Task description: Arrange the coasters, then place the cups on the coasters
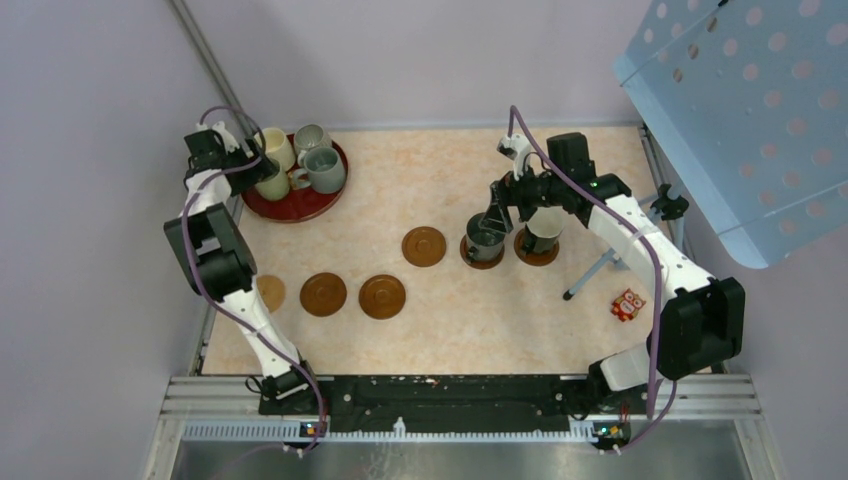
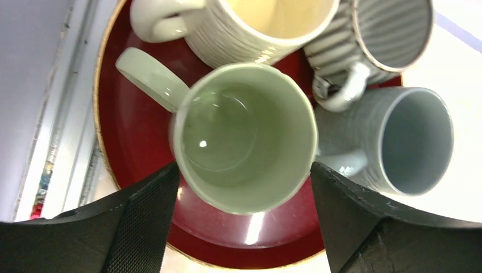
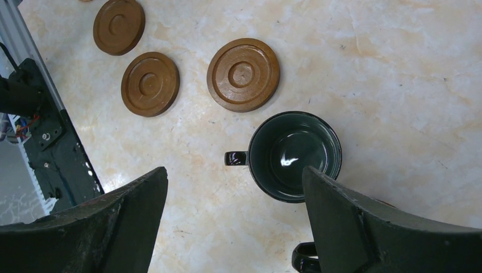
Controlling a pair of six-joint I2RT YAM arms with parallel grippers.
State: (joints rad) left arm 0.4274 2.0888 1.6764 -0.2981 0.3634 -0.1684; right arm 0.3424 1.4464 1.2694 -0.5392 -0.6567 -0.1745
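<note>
Because four cups stand crowded together on the red tray (image 2: pixel 136 142) at the far left corner of the table (image 1: pixel 450 330), the left gripper (image 2: pixel 244 170) is set straight above the pale green cup (image 2: pixel 244 136), with one of its fingers (image 2: pixel 142 222) on each side of the whole cup. Both fingers seem to meet the cup, so we judge that the grip is closed on it, although the cup sits on the tray and is not lifted.

We think this cup is chosen because its two sides are free. Its handle points toward the tray's rim, while the cream cup (image 2: pixel 256 28), the ribbed grey cup (image 2: pixel 386 28) and the grey cup (image 2: pixel 409 142) stand close around it. The grey cup's handle is very near one finger, so a lift should go straight up.

The right gripper (image 3: pixel 236 170) hangs wide and empty over the dark green cup (image 3: pixel 295 153). In the top view this cup stands on a coaster, just beside another cup (image 1: pixel 545 230) that also has its coaster.

Four coasters are bare: the far coaster (image 1: pixel 424 246), the middle coaster (image 1: pixel 382 296), the brown coaster (image 1: pixel 323 294) and the tan coaster (image 1: pixel 270 292), partly hidden by the left arm. They lie apart from each other, which leaves room for fingers around each cup.
</note>
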